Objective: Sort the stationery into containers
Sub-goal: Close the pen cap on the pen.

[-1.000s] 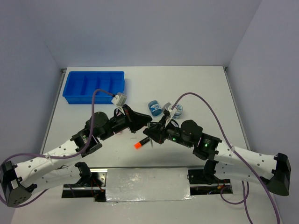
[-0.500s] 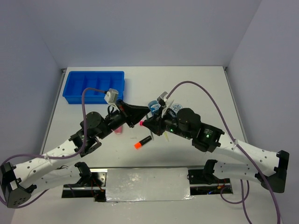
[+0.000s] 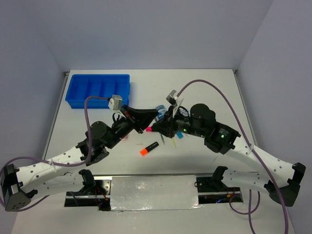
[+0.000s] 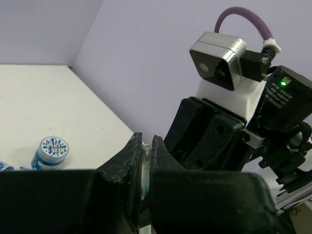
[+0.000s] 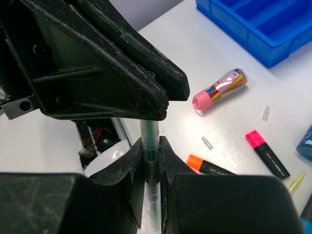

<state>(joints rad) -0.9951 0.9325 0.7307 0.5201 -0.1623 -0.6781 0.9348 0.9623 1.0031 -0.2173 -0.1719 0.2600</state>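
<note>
The left gripper (image 4: 146, 139) and the right gripper (image 5: 150, 145) meet tip to tip in the air over the middle of the table (image 3: 204, 87), and both are clamped on one thin pen (image 5: 148, 129). The pen is slim and straight. Its barrel is clear with a pale green tint near the left gripper's end, it has a darker green stretch where the right gripper's fingers pinch it, and it is whitish with small dark print below that. The left jaws are closed down to a narrow slit with the pen's end caught between them. The right jaws are likewise all but closed and press the pen's middle from both sides. The pen hangs clear of the tabletop, well apart from the blue tray (image 3: 92, 103), which sits at the far left of the table with its narrow compartments side by side. On the white surface under the pen lie a pink tube (image 5: 219, 90) with colourful contents, a black marker with an orange end (image 5: 207, 166) and a black marker with a pink end (image 5: 265, 152). A round blue jar (image 4: 51, 152) with a patterned lid stands upright nearby.
</note>
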